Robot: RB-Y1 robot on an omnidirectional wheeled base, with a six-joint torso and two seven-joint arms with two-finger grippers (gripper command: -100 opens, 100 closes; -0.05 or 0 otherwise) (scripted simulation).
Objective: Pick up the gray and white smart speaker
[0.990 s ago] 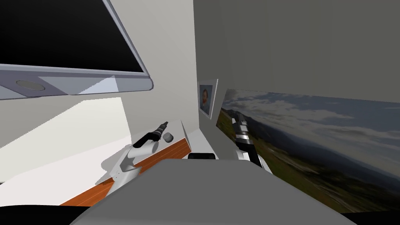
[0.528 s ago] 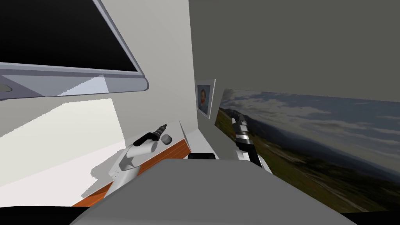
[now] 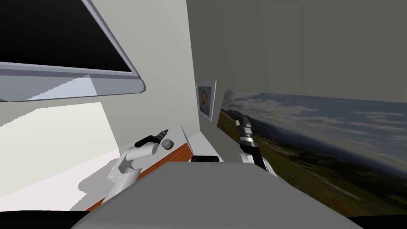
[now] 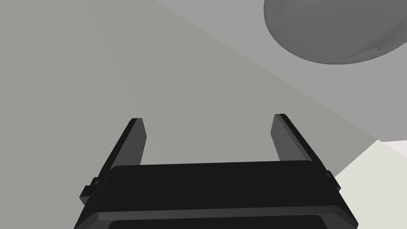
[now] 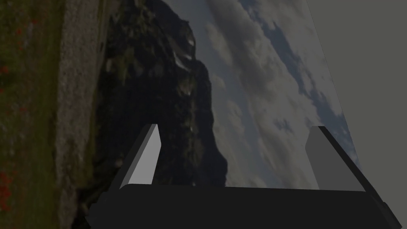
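Two moves needed. Start from the white desk (image 3: 59,179): find the grey speaker (image 4: 338,32) resting near its far corner, just beside and off-line from the left fingers (image 4: 133,139), spread open and empty. Swing across to straddle it, then close. Ignore the right fingers (image 5: 147,159), open too, raised well apart.

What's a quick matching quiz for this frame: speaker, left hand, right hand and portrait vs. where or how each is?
Things:
1 speaker
2 left hand
3 right hand
4 portrait

Places/states:
A hangs up by the room corner
B open, raised on my right, away from the speaker
C sits on the wood-edged top
D open, next to the speaker, not around it

Pairs: 1-C, 2-D, 3-B, 4-A
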